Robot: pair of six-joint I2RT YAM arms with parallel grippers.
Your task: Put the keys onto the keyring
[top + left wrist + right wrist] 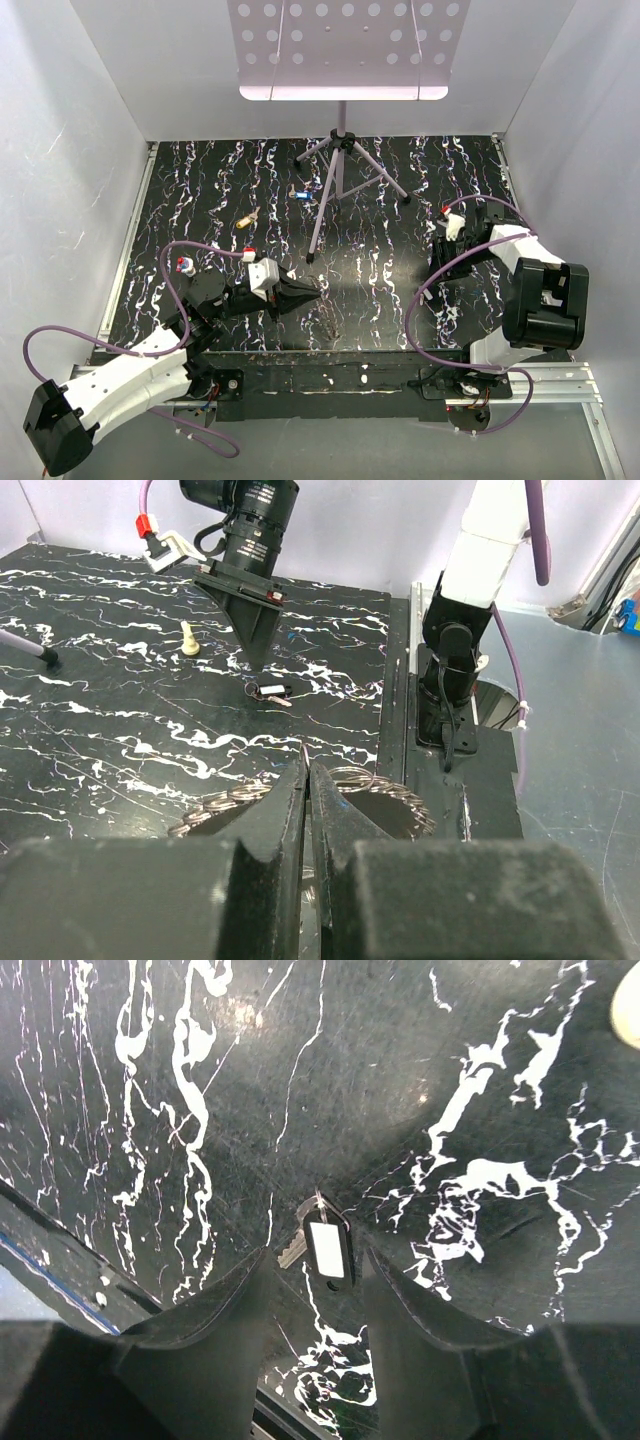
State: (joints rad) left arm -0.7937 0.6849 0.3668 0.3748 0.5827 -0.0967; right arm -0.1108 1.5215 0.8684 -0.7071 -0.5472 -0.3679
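Right gripper [318, 1260]: your fingers stand about half apart and hold nothing.
Black-tagged key [328, 1248]: a small silver metal key with a black plastic head and white label. It lies flat on the black white-veined bench [480, 1110] near its right edge, between your two fingertips and apart from both.
Left gripper [307, 770]: closed on the keyring.
Keyring [398, 792]: a large brownish twisted loop above the bench, held in the left tips, with its rim showing on both sides.

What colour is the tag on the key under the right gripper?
The tag is black with a white insert, clearest in the right wrist view.
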